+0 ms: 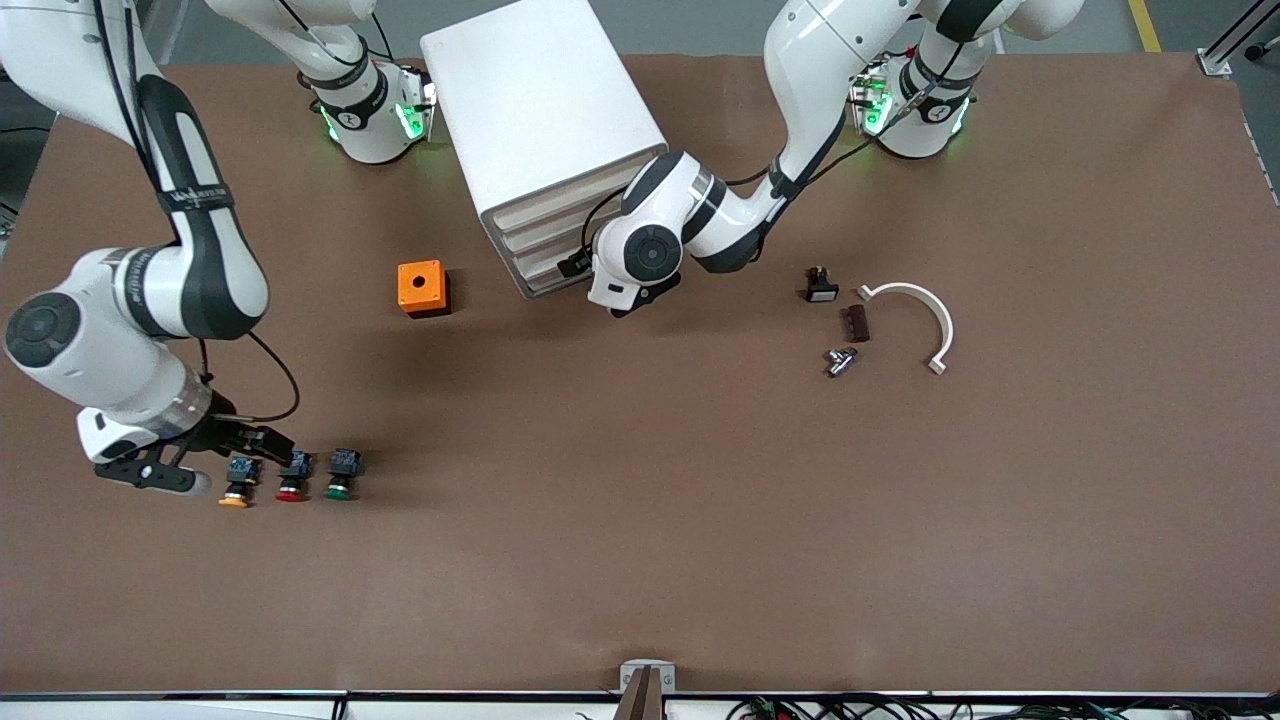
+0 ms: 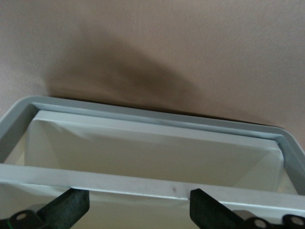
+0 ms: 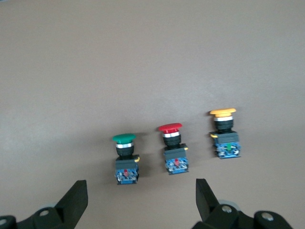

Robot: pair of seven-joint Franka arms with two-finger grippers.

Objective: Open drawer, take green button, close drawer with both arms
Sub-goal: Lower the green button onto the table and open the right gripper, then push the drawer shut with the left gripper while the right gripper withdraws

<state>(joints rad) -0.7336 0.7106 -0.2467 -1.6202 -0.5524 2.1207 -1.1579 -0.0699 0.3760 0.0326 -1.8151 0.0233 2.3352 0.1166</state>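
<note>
The right gripper (image 3: pixel 140 200) hangs low over the table (image 1: pixel 640 560) at the right arm's end, its fingers (image 3: pixel 76 198) spread wide and holding nothing; just beside it lies a row of three buttons on their sides, caps toward the front camera; the green button (image 1: pixel 340 476) has a round green cap, a black body and a blue end, and sits last in the row toward the left arm's end, next to the red button (image 1: pixel 293 479), which lies a clear gap from the orange button (image 1: pixel 238 481). The left gripper (image 2: pixel 138 210) points at the front of the cabinet (image 1: pixel 545 140), fingers (image 2: pixel 209 210) apart and empty, around the rim of a drawer (image 2: pixel 152 143) that looks empty. An orange box (image 1: pixel 422 288) stands near the cabinet; a white curved bracket (image 1: pixel 925 315) and small parts lie toward the left arm's end.
</note>
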